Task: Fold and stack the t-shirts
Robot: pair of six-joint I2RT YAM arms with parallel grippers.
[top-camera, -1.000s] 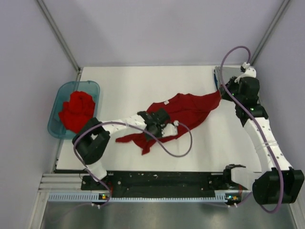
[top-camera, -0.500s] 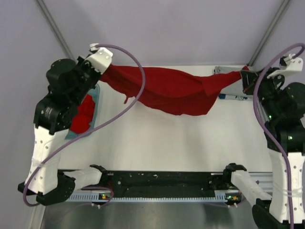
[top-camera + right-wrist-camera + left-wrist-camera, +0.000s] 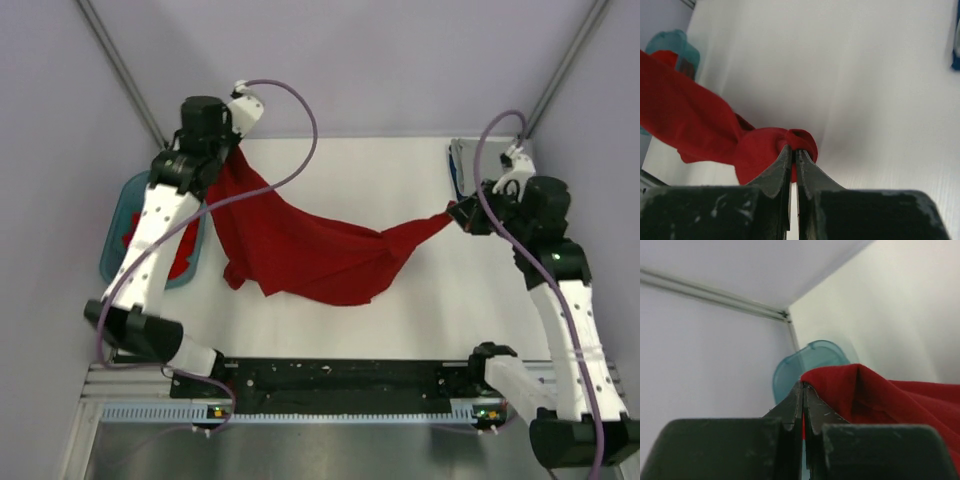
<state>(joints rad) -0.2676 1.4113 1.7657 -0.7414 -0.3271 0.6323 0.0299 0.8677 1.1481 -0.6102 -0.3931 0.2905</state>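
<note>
A red t-shirt [image 3: 310,255] hangs stretched between both arms, its lower middle sagging onto the white table. My left gripper [image 3: 228,152] is shut on its left end, high at the back left; in the left wrist view the red cloth [image 3: 880,395] is pinched at the left gripper [image 3: 803,386]. At the right, my right gripper [image 3: 462,214] is shut on the shirt's other end, and the right wrist view shows bunched red cloth [image 3: 760,147] clamped at the right gripper [image 3: 793,148]. More red t-shirt cloth [image 3: 183,260] lies in the teal tub [image 3: 115,240].
A grey and blue object [image 3: 460,165] lies at the table's back right corner, close behind the right arm. The teal tub stands at the left edge under the left arm. Walls and slanted metal rails enclose the back.
Both grippers have come down from half a second ago. The shirt, then stretched in the air across the back, now sags with its middle on the table.
</note>
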